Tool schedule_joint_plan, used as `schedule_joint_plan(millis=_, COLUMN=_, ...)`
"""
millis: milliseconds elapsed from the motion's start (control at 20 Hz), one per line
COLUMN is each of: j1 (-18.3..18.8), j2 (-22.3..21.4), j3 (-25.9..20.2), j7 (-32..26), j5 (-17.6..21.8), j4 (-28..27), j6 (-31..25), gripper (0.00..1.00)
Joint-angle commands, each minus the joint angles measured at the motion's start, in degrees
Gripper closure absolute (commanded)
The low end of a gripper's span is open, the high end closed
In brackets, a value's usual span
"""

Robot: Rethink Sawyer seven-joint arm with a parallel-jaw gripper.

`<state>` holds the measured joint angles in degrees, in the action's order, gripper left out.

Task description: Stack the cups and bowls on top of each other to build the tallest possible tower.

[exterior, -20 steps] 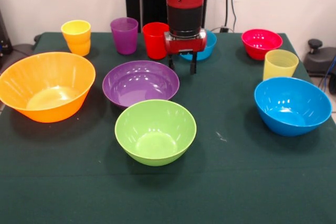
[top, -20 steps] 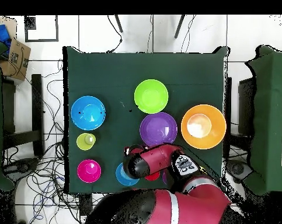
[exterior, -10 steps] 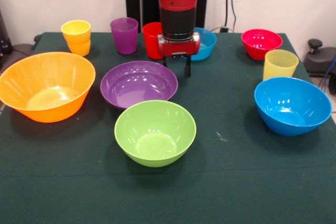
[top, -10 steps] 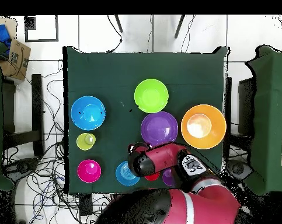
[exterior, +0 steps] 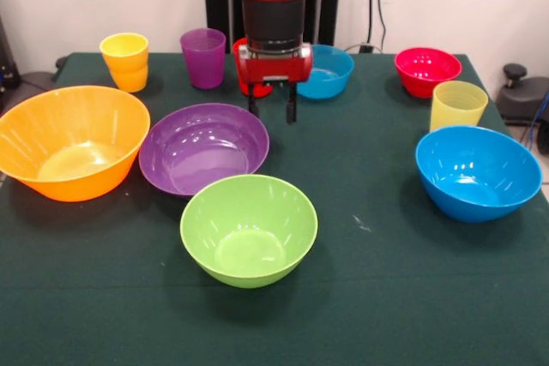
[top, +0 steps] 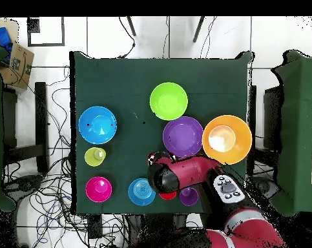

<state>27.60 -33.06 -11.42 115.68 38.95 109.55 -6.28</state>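
My gripper (exterior: 272, 111) hangs open and empty at the far right rim of the large purple bowl (exterior: 204, 150); its left finger is at or just outside that rim. The purple bowl sits against the wide orange bowl (exterior: 73, 139) and close behind the green bowl (exterior: 249, 227). The large blue bowl (exterior: 478, 171) stands alone at the right. The red cup (exterior: 241, 66) is mostly hidden behind the gripper. The purple cup (exterior: 203, 57) and the orange-yellow cup (exterior: 125, 61) stand at the back left. Nothing is stacked.
The small translucent blue bowl (exterior: 322, 70), the red-pink bowl (exterior: 427, 69) and the pale yellow cup (exterior: 457, 105) stand at the back right. In the overhead view the arm (top: 197, 173) covers the table's near edge beside the purple bowl (top: 183, 137).
In the front view my gripper has moved left along the back row. The purple bowl has slid left up to the orange bowl, and the green bowl has shifted slightly.
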Motion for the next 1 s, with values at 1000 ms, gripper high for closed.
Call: schedule_joint_plan(millis=1000, j1=0.26, j2=-23.12, j3=-14.74, j7=-5.17, j5=-10.50, j4=11.49, j6=-21.19, gripper=0.00)
